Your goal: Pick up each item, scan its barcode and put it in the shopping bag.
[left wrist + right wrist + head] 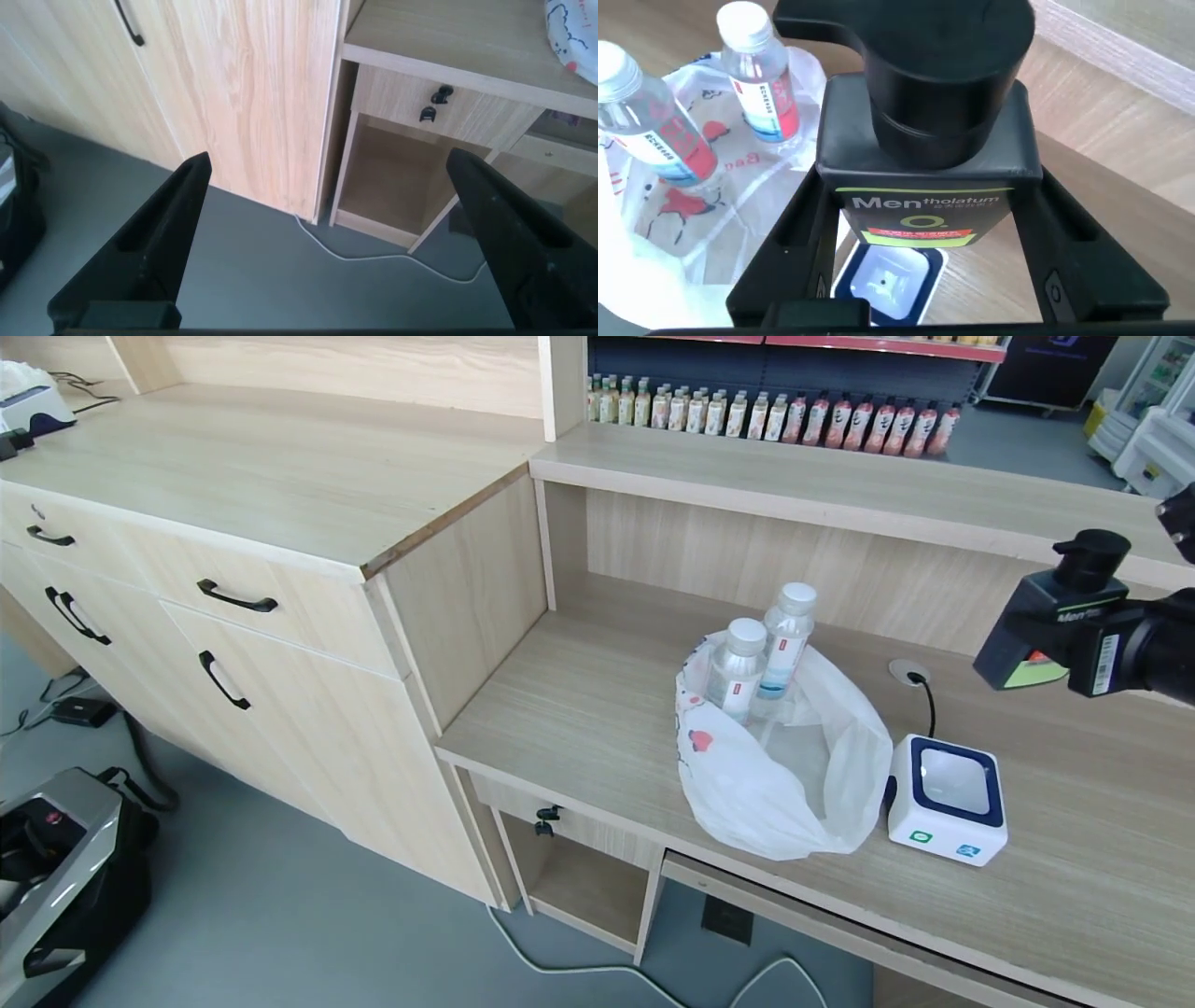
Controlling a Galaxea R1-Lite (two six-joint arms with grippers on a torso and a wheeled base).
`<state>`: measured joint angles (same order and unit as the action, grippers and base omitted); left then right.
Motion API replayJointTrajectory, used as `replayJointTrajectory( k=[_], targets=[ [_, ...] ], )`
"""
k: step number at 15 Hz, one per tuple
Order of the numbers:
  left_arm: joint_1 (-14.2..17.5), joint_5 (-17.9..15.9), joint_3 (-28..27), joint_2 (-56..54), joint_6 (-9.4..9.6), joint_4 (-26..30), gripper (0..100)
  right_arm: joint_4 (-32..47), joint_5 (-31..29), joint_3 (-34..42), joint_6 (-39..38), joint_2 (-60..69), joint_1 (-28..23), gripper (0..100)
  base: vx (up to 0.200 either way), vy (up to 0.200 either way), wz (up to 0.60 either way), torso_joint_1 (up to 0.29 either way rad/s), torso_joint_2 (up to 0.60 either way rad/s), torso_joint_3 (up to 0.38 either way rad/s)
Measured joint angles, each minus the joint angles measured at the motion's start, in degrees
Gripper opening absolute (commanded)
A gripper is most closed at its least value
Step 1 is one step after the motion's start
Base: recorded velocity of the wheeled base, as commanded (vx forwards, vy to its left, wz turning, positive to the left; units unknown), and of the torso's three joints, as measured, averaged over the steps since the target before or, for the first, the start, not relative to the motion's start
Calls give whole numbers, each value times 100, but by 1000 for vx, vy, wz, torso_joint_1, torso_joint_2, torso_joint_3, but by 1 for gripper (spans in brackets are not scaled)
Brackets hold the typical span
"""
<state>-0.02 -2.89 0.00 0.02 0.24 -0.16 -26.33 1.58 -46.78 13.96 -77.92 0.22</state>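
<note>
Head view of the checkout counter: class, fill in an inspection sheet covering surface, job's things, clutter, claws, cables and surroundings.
Surface: wooden counter, bare wood.
Job's things: shopping bag holds two upright water bottles; scanner beside it; black pump bottle held above the counter.
Clutter: nothing seen.
Claws: right claw shut on pump bottle; left claw open, over the floor.
Cables: scanner cable runs to a counter hole; white cable on floor.
Surroundings: drawer cabinet to the left; shelf of drinks behind.
</note>
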Motion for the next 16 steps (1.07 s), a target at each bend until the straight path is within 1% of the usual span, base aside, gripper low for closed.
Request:
replayJointTrajectory(
  k=[2,4,5,6,7,9,13,16],
  targets=[
    [2,-1,0,0,0,0,100,-686,126,129,-244,-335,29,0,0,0,0,0,0,0],
    [-2,-1,0,0,2,0,100,-1100,255,318,-307,-592,85,0,0,0,0,0,0,0],
    [-2,0,0,0,2,2,100,-1585,449,502,-325,-711,93,0,0,0,0,0,0,0],
    [-2,-1,0,0,2,0,100,-1816,789,684,-351,-813,104,0,0,0,0,0,0,0],
    [2,-1,0,0,0,0,100,-1893,990,852,-364,-909,132,0,0,0,0,0,0,0],
    [2,0,0,0,2,0,100,-2205,1057,1100,-373,-1052,178,0,0,0,0,0,0,0],
    [2,-1,0,0,2,0,100,-3680,1510,1965,-373,-1384,258,0,0,0,0,0,0,0],
    [-2,0,0,0,0,2,100,-4070,1669,2225,-371,-1676,322,0,0,0,0,0,0,0]
  ],
)
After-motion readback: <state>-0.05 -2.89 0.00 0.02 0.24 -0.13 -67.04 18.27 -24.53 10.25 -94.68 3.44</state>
